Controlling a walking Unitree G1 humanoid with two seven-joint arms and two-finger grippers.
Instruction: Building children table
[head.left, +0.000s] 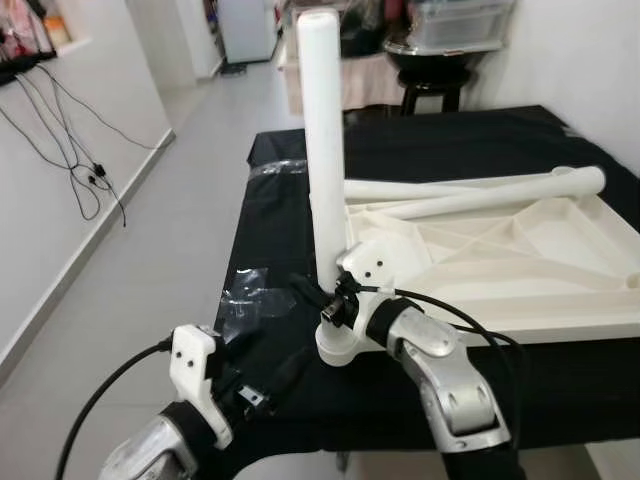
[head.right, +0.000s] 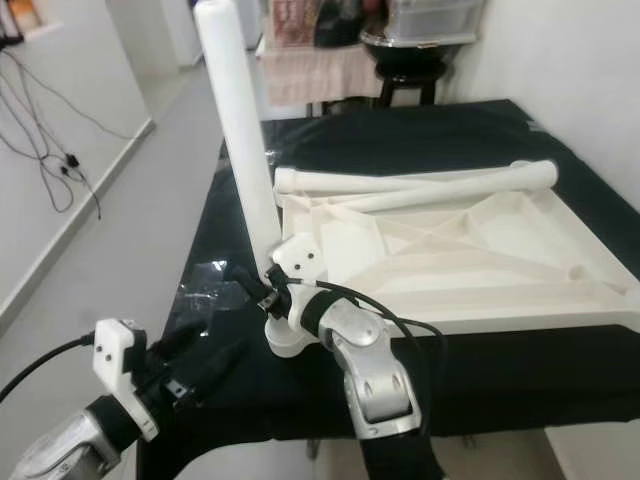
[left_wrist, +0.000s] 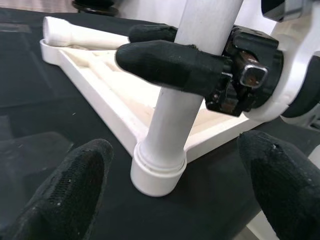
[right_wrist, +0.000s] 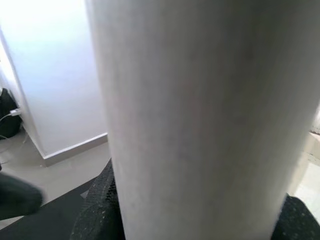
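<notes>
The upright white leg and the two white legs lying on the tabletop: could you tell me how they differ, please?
The upright leg stands in the corner socket of the upturned white tabletop; the lying legs rest flat along its far edge. The right gripper is shut on the upright leg near its base; the lying legs are unheld. All are white tubes of one kind.

We are in a lived-in home, in a room that opens onto a hallway. We see a pale tiled floor (head.left: 170, 250), white walls with a skirting board (head.left: 70, 270), and loose black cables (head.left: 70, 150) trailing down one wall. At the far end stand a black stool (head.left: 432, 85) and a clear storage box (head.left: 455, 20) among household clutter. Nearest us, a black cloth covers the surface (head.left: 450, 140) where flat-pack furniture parts lie.
</notes>
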